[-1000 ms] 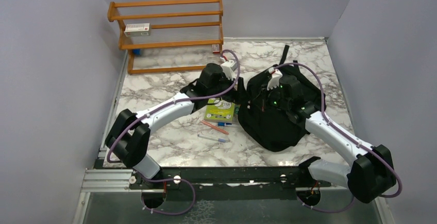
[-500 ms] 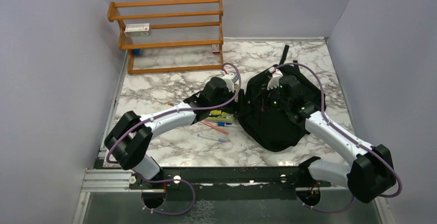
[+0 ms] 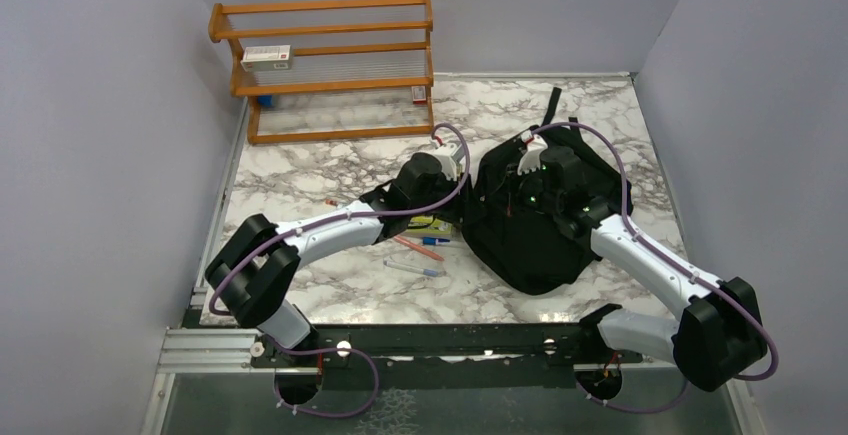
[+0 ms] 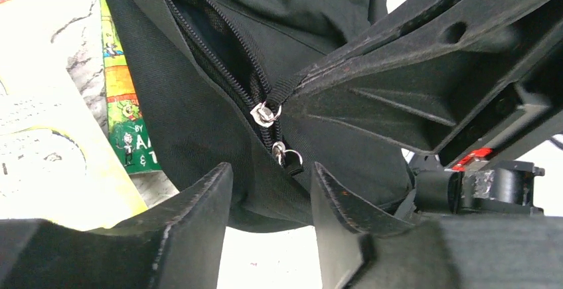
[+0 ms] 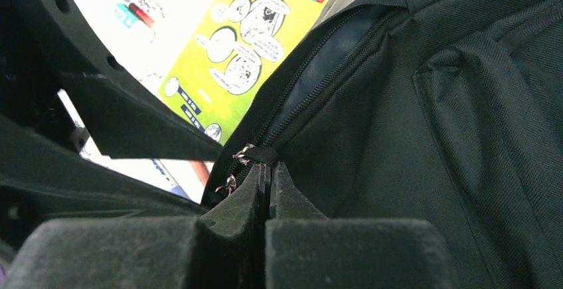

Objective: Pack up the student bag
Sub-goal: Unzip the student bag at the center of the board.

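1. White, grey-veined marble-patterned table (image 3: 300, 170), bearing everything below.
2. At its far left corner, orange wooden slatted rack (image 3: 330, 135), with a small white-and-red box (image 3: 266, 53) on an upper shelf.
3. On the right half of the table, large black soft fabric backpack (image 3: 530, 255), lying flat, zip partly undone along its left side, one strap trailing toward the far edge.
4. At the bag's left edge, left gripper (image 4: 271, 173), fingers apart, straddling the zip seam with bag fabric in the gap; contact not clear.
5. Over the bag's upper left part, right gripper (image 5: 265, 169), fingers pressed together, clamped on the black fabric zip tab (image 4: 282, 93).
6. Just left of the bag, yellow-green illustrated paperback book (image 5: 245, 43), lying flat, its right edge hidden behind the bag's fabric, mostly covered by the left arm from above.
7. Nearer than the book, loose on the marble: red pen (image 3: 408, 247), blue-tipped pen (image 3: 433, 241), pale pen (image 3: 412, 268).
8. At the end of the open zip, two small silver metal zip sliders (image 4: 265, 113), one just above the other.
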